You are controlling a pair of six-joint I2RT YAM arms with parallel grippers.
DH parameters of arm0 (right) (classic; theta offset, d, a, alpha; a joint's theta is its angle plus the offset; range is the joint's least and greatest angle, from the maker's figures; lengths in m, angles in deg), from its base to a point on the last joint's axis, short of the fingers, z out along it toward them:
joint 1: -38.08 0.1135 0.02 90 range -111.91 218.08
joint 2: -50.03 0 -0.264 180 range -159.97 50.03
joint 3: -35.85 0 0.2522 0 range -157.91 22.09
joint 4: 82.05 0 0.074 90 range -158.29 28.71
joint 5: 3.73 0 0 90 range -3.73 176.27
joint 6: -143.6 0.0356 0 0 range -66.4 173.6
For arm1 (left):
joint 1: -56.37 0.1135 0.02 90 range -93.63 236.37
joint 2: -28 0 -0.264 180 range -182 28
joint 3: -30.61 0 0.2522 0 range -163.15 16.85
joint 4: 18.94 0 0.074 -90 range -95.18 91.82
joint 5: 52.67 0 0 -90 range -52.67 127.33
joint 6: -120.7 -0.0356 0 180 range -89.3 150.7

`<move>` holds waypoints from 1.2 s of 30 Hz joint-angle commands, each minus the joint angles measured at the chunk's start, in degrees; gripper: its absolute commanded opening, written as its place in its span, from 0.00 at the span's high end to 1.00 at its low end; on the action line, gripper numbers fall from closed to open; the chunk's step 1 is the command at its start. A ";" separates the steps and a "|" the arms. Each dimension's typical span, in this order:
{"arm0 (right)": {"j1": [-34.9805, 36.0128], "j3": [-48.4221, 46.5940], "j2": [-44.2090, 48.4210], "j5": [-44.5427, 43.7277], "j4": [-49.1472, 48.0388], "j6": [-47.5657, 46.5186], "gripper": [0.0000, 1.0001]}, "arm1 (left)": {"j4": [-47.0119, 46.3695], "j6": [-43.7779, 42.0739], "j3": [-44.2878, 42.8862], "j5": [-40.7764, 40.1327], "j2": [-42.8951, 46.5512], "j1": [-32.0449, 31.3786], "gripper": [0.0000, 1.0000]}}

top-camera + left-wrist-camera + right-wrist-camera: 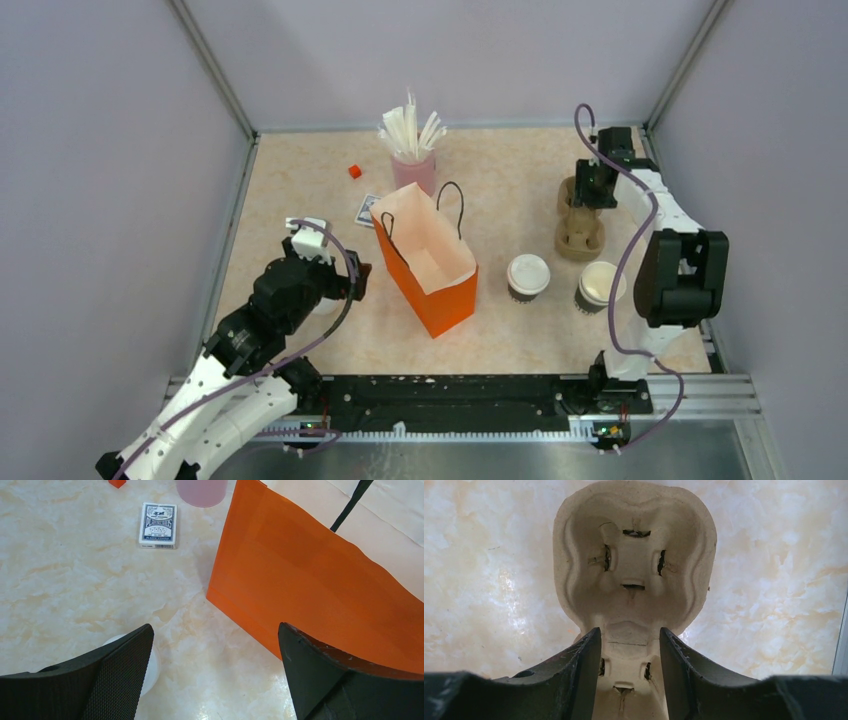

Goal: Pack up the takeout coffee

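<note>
Top view: your takeout coffee (528, 275), lidded, stands on the table right of the orange bag (425, 265), which stands upright and open to receive it (nothing shows inside).
Left wrist: your left gripper (215, 630) is spread wide beside the bag, likely to steady it.
Right wrist: your right gripper (630, 630) straddles the waist of the pulp carrier (634, 570), whose wells are bare. You cannot tell whether it is pinching.

My 2 right fingers (574, 680) look like smooth, scuffed black plastic; the carrier (634, 580) at the frame's centre is rough, matt moulded pulp. My left pad (120, 675), lower left, is finely knurled. The orange bag (310, 590) is matt paper, the table (65, 595) glossy, marble-patterned.
</note>
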 commanded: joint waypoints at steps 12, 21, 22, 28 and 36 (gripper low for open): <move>-0.39 -1.94 -2.35 -0.13 -1.08 0.41 0.51 | -2.34 -0.53 0.53 -0.64 0.19 -0.06 0.01; -0.38 -2.69 -3.05 0.37 0.24 0.80 0.51 | -2.43 -0.70 0.54 -0.54 0.04 -0.10 0.01; -0.39 -2.67 -3.16 0.26 0.28 0.86 0.51 | -2.43 -0.70 0.53 -0.59 0.01 -0.02 0.01; -0.39 -3.09 -3.48 0.75 0.86 1.20 0.58 | -2.43 -0.78 0.61 -0.59 0.10 -0.06 0.01; -0.39 -3.51 -1.46 0.43 1.31 1.49 0.67 | -2.52 -0.88 0.56 -0.56 -0.23 -0.06 0.01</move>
